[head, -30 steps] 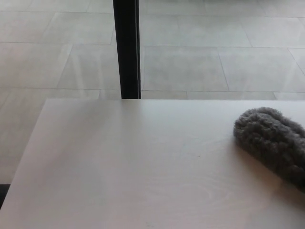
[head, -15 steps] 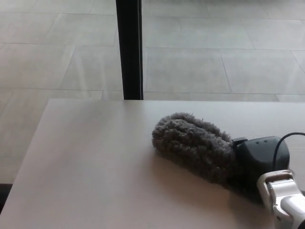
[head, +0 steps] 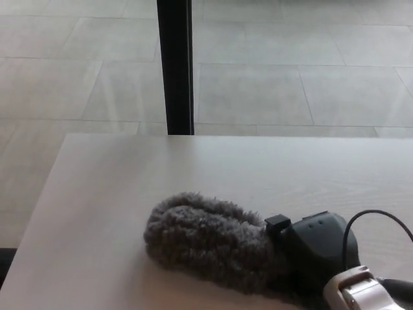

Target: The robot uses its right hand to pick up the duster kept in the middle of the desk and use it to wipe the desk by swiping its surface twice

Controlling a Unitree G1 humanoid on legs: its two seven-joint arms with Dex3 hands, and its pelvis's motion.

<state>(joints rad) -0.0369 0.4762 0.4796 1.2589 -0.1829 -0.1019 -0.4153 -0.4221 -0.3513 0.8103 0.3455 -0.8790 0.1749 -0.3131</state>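
Observation:
A fluffy grey duster (head: 210,239) lies flat on the pale wooden desk (head: 129,174), near the front middle of the head view. My right hand (head: 316,248) is black and comes in from the lower right. It is shut on the duster's right end, with the fluffy head pointing left. A black cable loops over the white wrist (head: 361,294). My left hand does not show.
A black vertical post (head: 175,64) stands behind the desk's far edge. Grey tiled floor (head: 290,77) lies beyond. The desk's left edge runs diagonally at the lower left.
The duster and my right hand have swept left and toward the front across the desk, from the right edge to the front middle.

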